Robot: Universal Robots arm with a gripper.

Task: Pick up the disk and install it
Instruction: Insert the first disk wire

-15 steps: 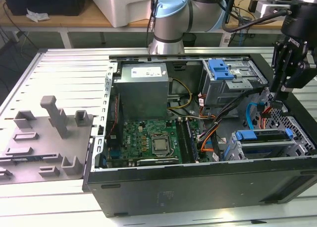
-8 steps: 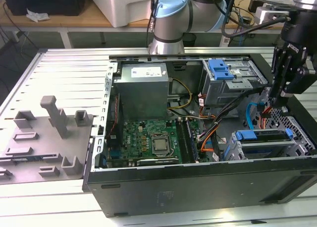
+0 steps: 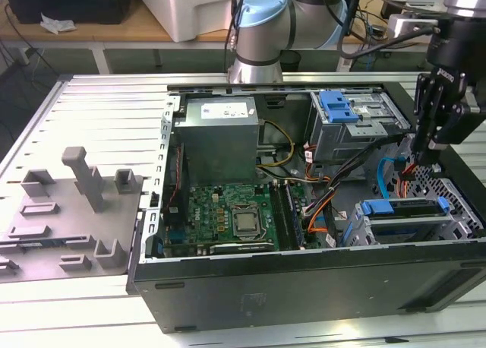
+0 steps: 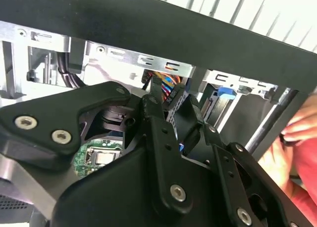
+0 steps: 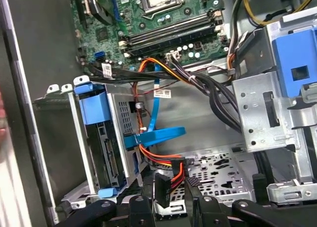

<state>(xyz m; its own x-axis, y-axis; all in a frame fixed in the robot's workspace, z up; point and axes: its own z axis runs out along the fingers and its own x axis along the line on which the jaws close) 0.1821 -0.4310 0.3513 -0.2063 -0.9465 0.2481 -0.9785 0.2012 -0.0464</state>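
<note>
Black two-finger gripper (image 5: 168, 201) pinches black plug on orange-red wires (image 5: 165, 183), just beside silver blue-framed disk (image 5: 107, 155) seated in grey metal cage (image 5: 121, 113), probably for cabling.

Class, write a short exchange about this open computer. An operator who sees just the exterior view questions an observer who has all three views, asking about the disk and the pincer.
Operator: I see a blue bracket in the lower cage. How does the disk sit?
Observer: In the first wrist view the disk stands on edge inside the cage, with its port edge facing into the case.
Operator: What is at the pincer's tip?
Observer: In the same view a black plug on red and orange wires hangs right at the pincer.
</note>
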